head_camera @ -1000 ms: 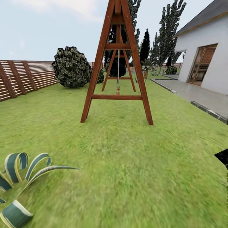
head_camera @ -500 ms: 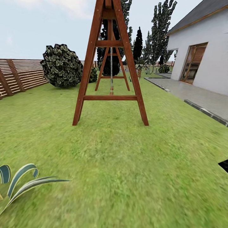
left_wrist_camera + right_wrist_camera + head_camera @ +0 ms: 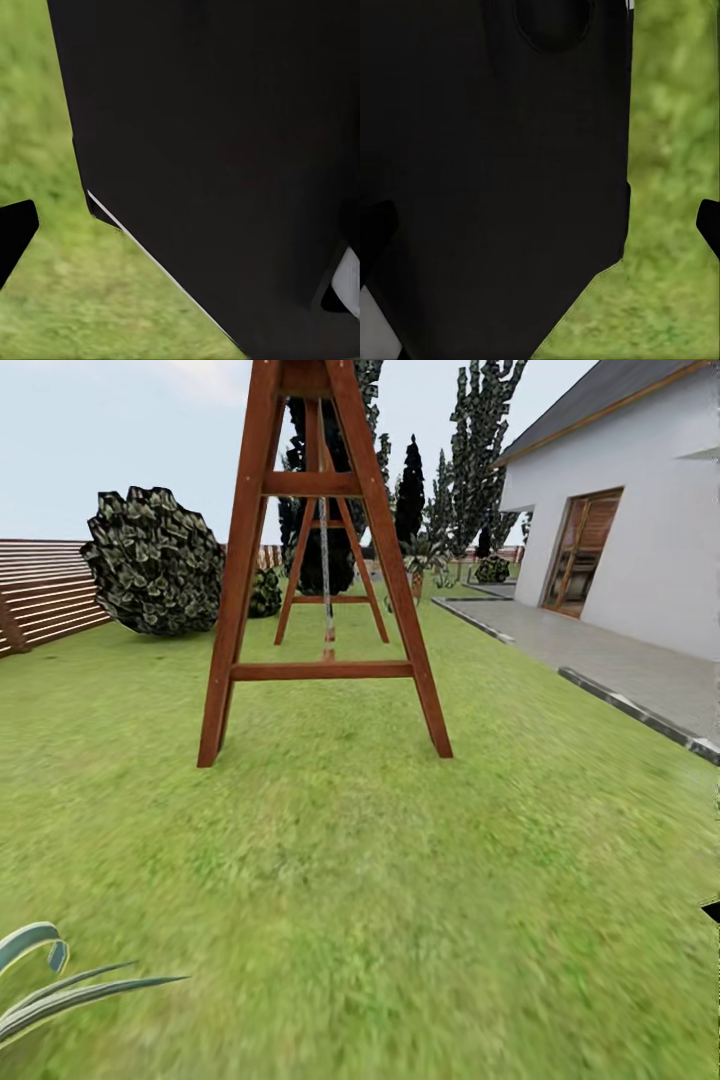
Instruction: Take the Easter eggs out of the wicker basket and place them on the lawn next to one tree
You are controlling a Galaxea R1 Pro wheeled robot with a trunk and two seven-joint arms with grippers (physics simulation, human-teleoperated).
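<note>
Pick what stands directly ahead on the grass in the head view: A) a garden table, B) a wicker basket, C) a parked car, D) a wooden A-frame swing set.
D: the reddish-brown wooden A-frame swing set stands on the lawn, with a chain hanging inside it.

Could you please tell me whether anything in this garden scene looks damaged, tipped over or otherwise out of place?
Nothing stands out. The wooden swing frame stands upright on the lawn, and the fence, shrub and house look intact.
</note>
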